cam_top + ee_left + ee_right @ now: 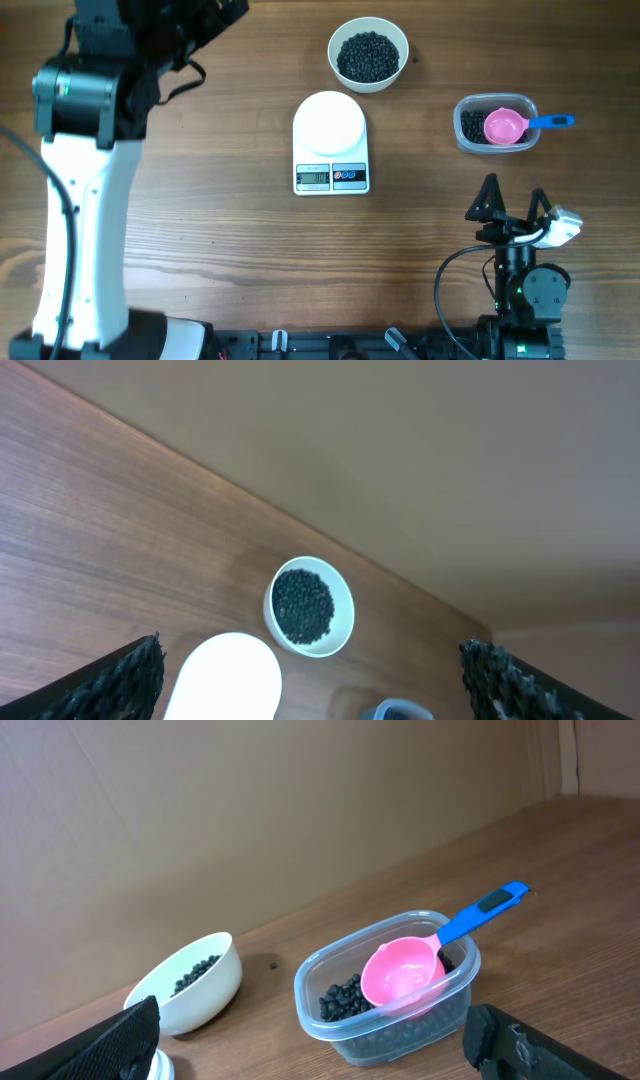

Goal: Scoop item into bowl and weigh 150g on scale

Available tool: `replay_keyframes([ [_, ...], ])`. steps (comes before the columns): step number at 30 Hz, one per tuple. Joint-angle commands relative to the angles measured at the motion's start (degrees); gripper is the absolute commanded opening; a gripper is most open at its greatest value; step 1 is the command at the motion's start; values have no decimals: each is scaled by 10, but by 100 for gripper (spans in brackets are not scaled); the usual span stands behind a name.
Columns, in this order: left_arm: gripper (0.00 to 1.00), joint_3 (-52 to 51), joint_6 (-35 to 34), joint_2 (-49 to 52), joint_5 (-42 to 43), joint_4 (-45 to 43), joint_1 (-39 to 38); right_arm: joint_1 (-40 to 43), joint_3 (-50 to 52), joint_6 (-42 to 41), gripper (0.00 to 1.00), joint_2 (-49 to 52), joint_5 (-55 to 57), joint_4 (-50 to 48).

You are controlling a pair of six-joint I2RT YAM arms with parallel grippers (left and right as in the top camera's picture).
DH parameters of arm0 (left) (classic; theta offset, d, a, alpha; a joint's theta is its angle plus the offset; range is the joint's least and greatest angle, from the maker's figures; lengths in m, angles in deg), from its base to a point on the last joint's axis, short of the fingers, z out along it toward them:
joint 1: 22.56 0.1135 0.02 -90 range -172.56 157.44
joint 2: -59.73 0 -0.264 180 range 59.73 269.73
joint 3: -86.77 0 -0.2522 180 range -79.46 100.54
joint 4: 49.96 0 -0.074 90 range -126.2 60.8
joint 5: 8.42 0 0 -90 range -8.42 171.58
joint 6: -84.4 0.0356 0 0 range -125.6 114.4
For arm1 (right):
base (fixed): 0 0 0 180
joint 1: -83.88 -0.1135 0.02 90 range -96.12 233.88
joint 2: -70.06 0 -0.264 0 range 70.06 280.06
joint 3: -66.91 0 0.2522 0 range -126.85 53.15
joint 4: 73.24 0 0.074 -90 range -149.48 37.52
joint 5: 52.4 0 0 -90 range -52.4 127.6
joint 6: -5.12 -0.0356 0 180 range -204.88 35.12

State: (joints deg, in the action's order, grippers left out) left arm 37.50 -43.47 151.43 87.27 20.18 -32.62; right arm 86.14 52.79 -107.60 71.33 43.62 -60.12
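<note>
Wood table: L gripper [315, 688] & R gripper [514, 195] both wide, empty; tub [530, 140] w/ pink scoop [503, 127] just ahead of R, beans [368, 55] in bowl [333, 55] ahead-left beyond bare scale [330, 125]; prob. best grip blue handle [552, 122] mid-length, cup level.

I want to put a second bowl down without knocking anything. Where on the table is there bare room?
Bare wood lies between the left arm and the scale, and in front of the scale toward the right arm. It is crowded where the bowl sits close to the scale, and between the tub and the right arm.
</note>
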Motion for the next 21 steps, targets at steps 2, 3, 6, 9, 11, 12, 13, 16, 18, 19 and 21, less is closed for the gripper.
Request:
replay_keyframes([
  [2, 99, 10, -19, 140, 13, -7, -7, -4, 0, -4, 100, -4, -5, -2],
  [3, 100, 10, 10, 177, 13, -33, -14, -4, 0, -4, 100, -4, -5, -2],
  [6, 100, 10, 59, 247, 9, -109, -28, -4, 0, -4, 100, -4, -5, -2],
  [9, 96, 10, 108, 302, 9, -155, -48, -4, 0, -4, 100, -4, -5, -2],
  [11, 86, 10, 158, 325, 7, -170, -66, -4, 0, -4, 100, -4, -5, -2],
  [12, 83, 10, 165, 338, -2, -176, -74, -4, 0, -4, 100, -4, -5, -2],
  [13, 83, 10, 165, 351, -4, -180, -81, -4, 0, -4, 100, -4, -5, -2],
  [16, 82, 10, 165, 396, -4, -197, -101, -4, 0, -4, 100, -4, -5, -2],
  [18, 80, 10, 167, 416, -4, -213, -120, -4, 0, -4, 100, -4, -5, -2],
  [19, 80, 10, 170, 423, -4, -220, -127, -4, 0, -4, 100, -4, -5, -2],
  [21, 79, 10, 171, 439, -6, -224, -137, -4, 0, -4, 100, -4, -5, -2],
])
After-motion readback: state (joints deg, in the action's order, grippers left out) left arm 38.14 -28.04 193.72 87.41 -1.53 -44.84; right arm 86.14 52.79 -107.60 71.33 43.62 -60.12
